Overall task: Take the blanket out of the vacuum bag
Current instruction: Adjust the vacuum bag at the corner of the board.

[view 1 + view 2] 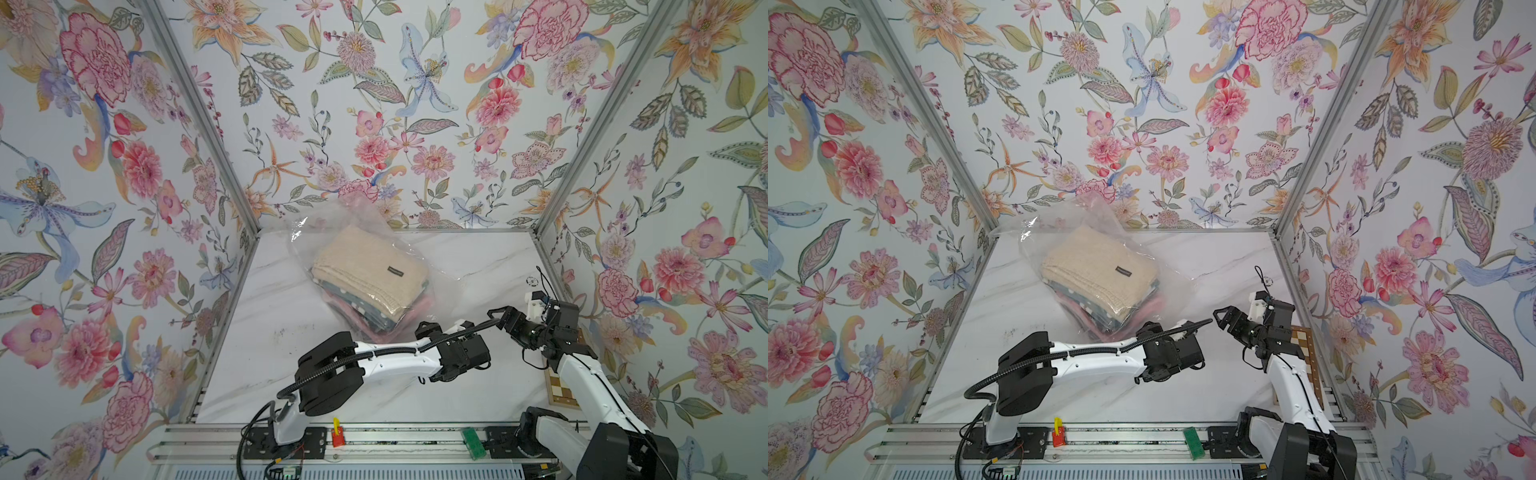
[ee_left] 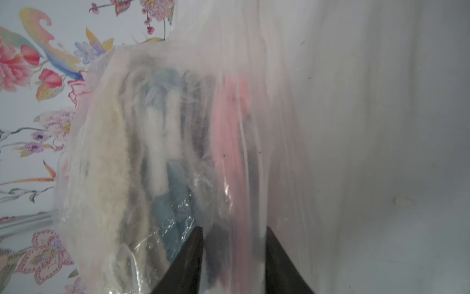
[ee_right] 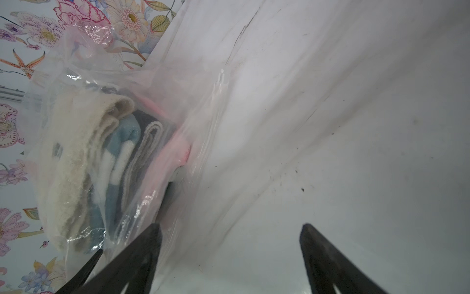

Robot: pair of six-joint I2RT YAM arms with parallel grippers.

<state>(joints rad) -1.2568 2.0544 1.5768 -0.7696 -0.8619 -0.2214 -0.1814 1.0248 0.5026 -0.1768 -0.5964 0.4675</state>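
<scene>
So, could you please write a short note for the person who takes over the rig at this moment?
Left gripper: jaws narrow, around a fold at the near end of the vacuum bag; I cannot confirm a firm grip.
Right gripper: open and empty, over the table beside the bag.
Things: the bag lies toward the back of the table. The folded stack is inside it, with the cream blanket on top.
Done: no blanket is out yet.
Left: hold the bag, reach in, pull the blanket out.
</scene>
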